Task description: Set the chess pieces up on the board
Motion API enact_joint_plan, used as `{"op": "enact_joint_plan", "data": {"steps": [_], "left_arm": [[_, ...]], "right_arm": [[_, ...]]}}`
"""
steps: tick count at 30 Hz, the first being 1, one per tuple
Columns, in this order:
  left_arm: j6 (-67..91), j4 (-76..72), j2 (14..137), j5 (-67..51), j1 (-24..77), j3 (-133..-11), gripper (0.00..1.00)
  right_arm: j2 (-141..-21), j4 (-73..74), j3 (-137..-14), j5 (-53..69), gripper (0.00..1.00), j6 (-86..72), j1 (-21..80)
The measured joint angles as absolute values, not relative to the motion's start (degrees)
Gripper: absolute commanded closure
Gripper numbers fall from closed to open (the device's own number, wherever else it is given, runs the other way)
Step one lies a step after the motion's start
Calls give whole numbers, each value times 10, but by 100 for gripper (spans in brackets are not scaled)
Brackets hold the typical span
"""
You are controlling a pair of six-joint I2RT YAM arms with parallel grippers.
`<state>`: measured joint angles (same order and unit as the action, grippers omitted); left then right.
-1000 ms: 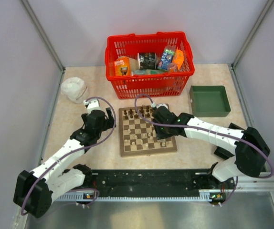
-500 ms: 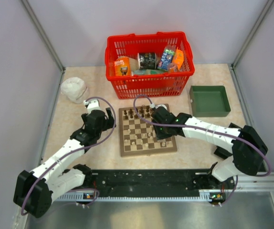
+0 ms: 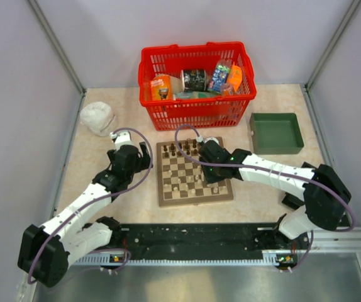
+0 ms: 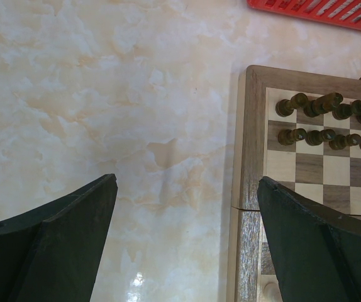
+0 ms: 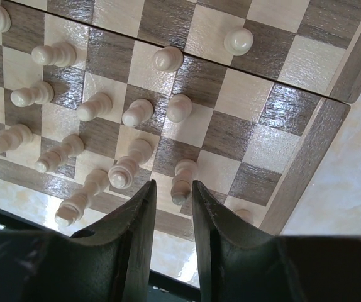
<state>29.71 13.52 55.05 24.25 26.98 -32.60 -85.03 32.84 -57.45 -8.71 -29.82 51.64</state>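
The board (image 3: pixel 163 189) lies mid-table. Dark brown pieces (image 3: pixel 183 149) stand in its far rows and pale pieces (image 3: pixel 190 184) near its front. My left gripper (image 3: pixel 144 155) is open wide and empty over bare table beside the board's left border (image 4: pixel 249 157). The left wrist view shows it (image 4: pixel 187 181) with two rows of dark pieces (image 4: pixel 325 119) at the upper right. My right gripper (image 3: pixel 216 178) hangs over the board's front right squares. In the right wrist view its jaws (image 5: pixel 174 184) stand a narrow gap apart around an upright pale piece (image 5: pixel 183 173). Several other pale pieces (image 5: pixel 92 107) stand or lean to its left.
A red basket (image 3: pixel 196 116) of packaged goods stands behind the board. A green tray (image 3: pixel 275 150) is at the back right and a crumpled white object (image 3: pixel 97 117) at the back left. A black rail (image 3: pixel 193 236) runs along the front edge.
My right arm has shifted slightly left over the board. My left arm has not moved.
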Motion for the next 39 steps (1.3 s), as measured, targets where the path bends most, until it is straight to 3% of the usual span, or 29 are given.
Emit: {"op": "enact_joint_plan", "data": {"steps": [33, 39], "left_arm": [[299, 135, 554, 238, 270, -326, 1], [300, 135, 554, 238, 270, -326, 1]], "right_arm": [[-861, 330, -574, -86, 71, -301, 516], [-864, 330, -574, -86, 75, -301, 516]]}}
